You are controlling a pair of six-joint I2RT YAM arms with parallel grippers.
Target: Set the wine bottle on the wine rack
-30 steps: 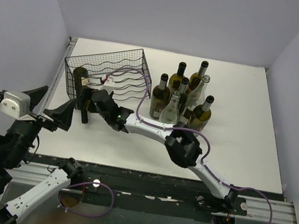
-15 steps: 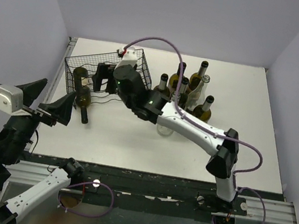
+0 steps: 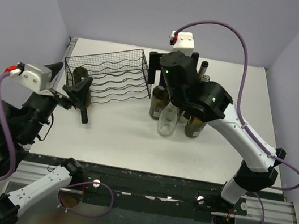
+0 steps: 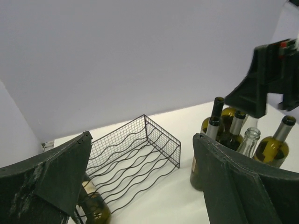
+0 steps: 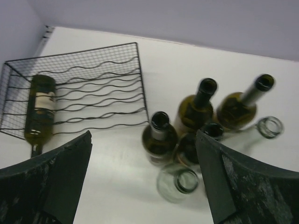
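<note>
My right gripper point(image 5: 143, 140) has its jaws spread wide with nothing between them. The two fingers frame the wrist view, and only table and glass show in the gap. The left gripper point(image 4: 141, 139) is just as wide and just as empty, looking across the wine rack point(image 3: 115, 75) from the 8 o'clock side of the table point(image 3: 240, 121).

A second ago the right arm was stretched out low to the rack at 10 o'clock, with its jaws at the bottle there. Since then it has lifted, swung across the top of the rack, and now hangs above the standing bottles point(image 5: 201, 112) near the middle of the table, a little toward 1 o'clock. Over the same second the left arm has risen and come in nearer the rack's near-left corner, touching nothing that I can see.

The wine bottle point(image 5: 39, 107) lies on its side in the leftmost cradle, label up, its neck poking out toward 6 o'clock. It sits where it did while the arm was on it, so it is resting on the wires by itself. I take that one as delivered and let go.

Below the right jaws is a dark green bottle point(image 5: 160, 135) at the 9 o'clock edge of the cluster, with a clear one close at its 5 o'clock. I judge the arm is lining up the next pick. The necks stand close together, so a finger coming down could easily knock a neighbour.
</note>
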